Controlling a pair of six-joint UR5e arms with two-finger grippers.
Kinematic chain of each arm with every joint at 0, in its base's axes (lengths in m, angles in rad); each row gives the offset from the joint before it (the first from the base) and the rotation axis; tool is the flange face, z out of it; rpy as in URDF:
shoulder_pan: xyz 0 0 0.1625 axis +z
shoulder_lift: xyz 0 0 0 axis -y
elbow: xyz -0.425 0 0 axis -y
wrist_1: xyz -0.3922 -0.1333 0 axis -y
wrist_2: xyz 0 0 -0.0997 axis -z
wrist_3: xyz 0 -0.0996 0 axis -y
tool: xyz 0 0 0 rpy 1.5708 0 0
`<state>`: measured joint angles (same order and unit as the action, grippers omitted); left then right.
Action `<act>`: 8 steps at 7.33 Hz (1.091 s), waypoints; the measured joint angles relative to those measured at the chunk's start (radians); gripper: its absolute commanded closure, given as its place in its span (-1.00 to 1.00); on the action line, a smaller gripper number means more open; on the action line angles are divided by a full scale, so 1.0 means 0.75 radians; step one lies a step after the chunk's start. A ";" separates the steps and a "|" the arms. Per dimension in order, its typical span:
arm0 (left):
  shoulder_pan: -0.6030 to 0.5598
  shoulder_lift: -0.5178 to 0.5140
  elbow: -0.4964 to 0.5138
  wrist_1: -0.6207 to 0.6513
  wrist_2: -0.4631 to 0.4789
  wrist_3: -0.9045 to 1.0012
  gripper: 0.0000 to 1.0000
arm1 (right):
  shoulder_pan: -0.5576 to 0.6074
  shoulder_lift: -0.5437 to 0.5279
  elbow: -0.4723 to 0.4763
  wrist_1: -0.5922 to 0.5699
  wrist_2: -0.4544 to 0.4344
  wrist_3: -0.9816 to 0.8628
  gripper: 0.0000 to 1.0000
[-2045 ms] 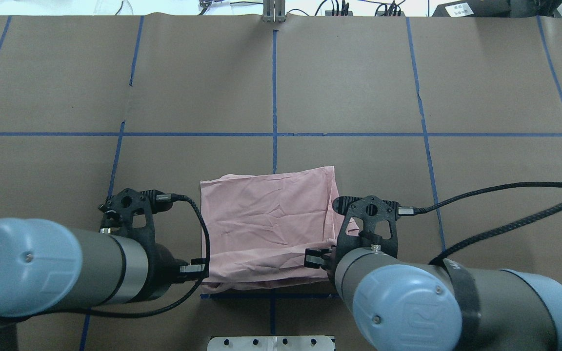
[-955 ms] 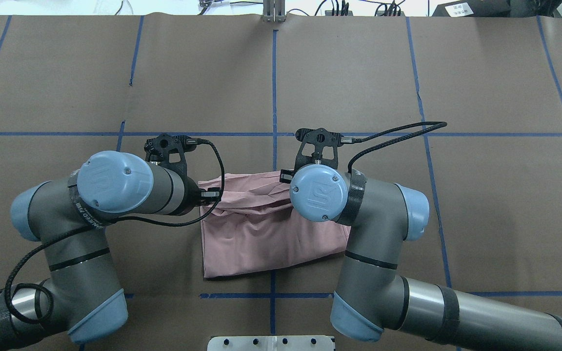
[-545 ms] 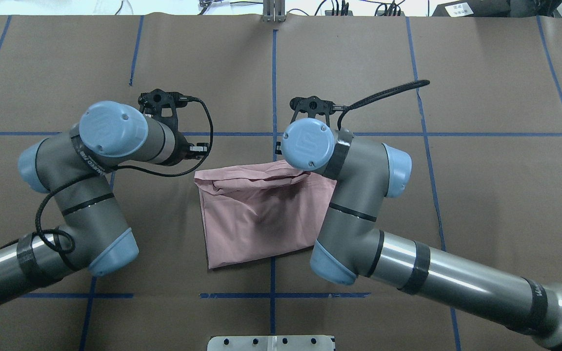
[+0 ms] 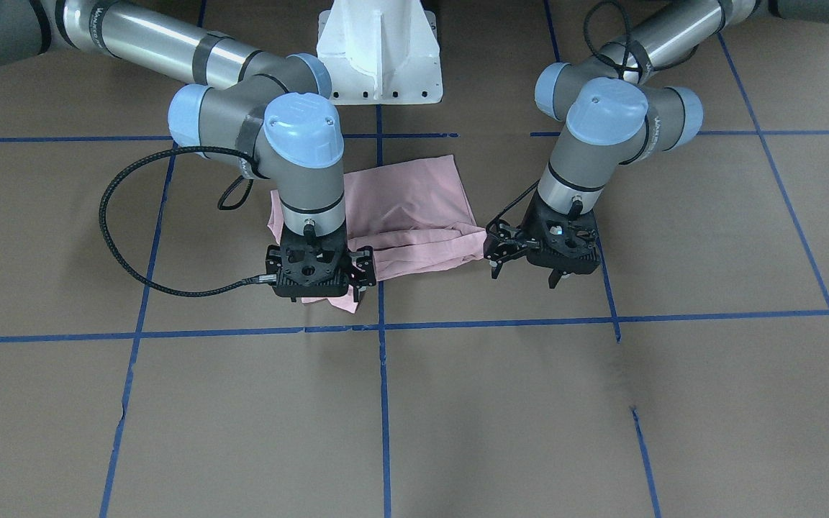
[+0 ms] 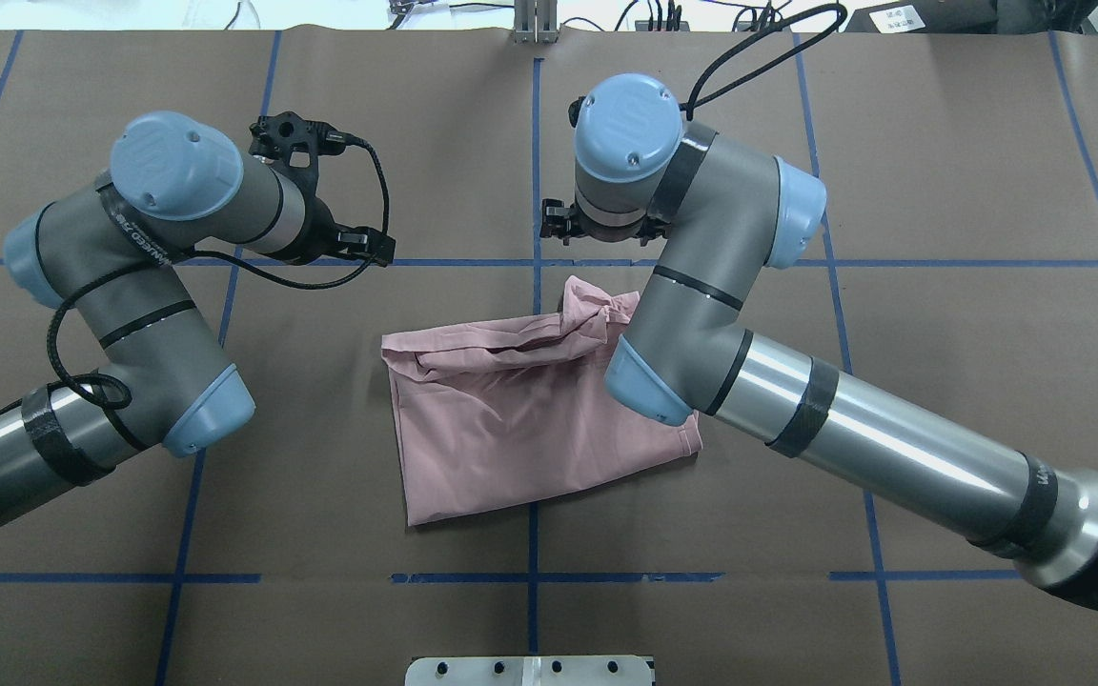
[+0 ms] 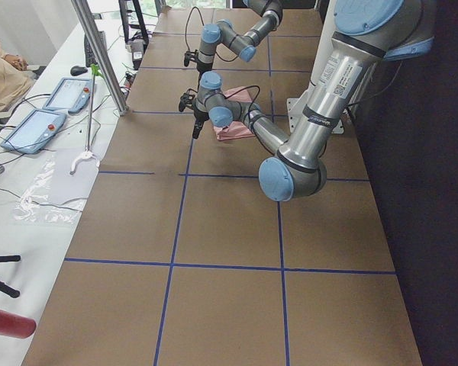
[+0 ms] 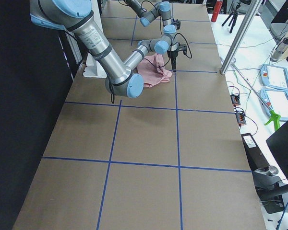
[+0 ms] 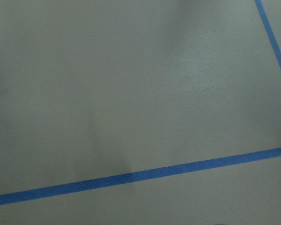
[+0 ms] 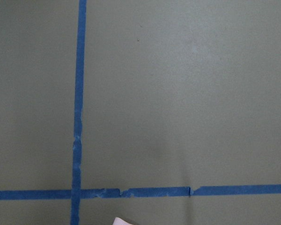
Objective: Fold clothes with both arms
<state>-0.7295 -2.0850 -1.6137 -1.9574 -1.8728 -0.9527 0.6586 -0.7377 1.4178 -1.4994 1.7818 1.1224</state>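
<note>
The pale pink T-shirt (image 5: 511, 419) lies folded at the table's middle, plain side up; its print is hidden. Its far edge is rolled, and its far right corner (image 5: 592, 305) is bunched up. My right gripper (image 4: 324, 284) hangs just above that corner with its jaws spread, and bare table shows between cloth and gripper (image 5: 599, 229) in the overhead view. A pink tip (image 9: 119, 221) shows at the bottom of the right wrist view. My left gripper (image 4: 522, 273) is open and empty, raised beside the shirt's far left corner. The left wrist view shows only table and tape.
Brown paper with blue tape grid lines (image 5: 535, 143) covers the table. The white pedestal base (image 4: 378, 65) stands at the robot's edge. Tablets (image 6: 30, 126) and a metal post (image 6: 99, 57) stand at the operators' side. My right forearm (image 5: 892, 457) crosses above the shirt's right side.
Both grippers carried the shirt's near edge forward over the rest, folding it. The left let go first. Both have since come down and moved farther forward, and the right corner was dragged into a bunch.
</note>
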 measured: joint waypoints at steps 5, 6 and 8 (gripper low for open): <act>-0.297 0.206 -0.293 0.213 -0.142 0.543 -1.00 | 0.299 -0.274 0.234 -0.021 0.312 -0.429 -1.00; -0.420 0.267 -0.333 0.269 -0.190 0.736 -1.00 | 0.415 -0.364 0.281 -0.041 0.390 -0.612 -1.00; -0.685 0.385 -0.346 0.313 -0.267 1.108 -1.00 | 0.654 -0.528 0.328 -0.107 0.512 -0.996 -1.00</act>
<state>-1.2432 -1.7963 -1.8736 -1.7227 -2.0729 -0.1220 1.1490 -1.1340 1.6641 -1.5797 2.1659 0.3757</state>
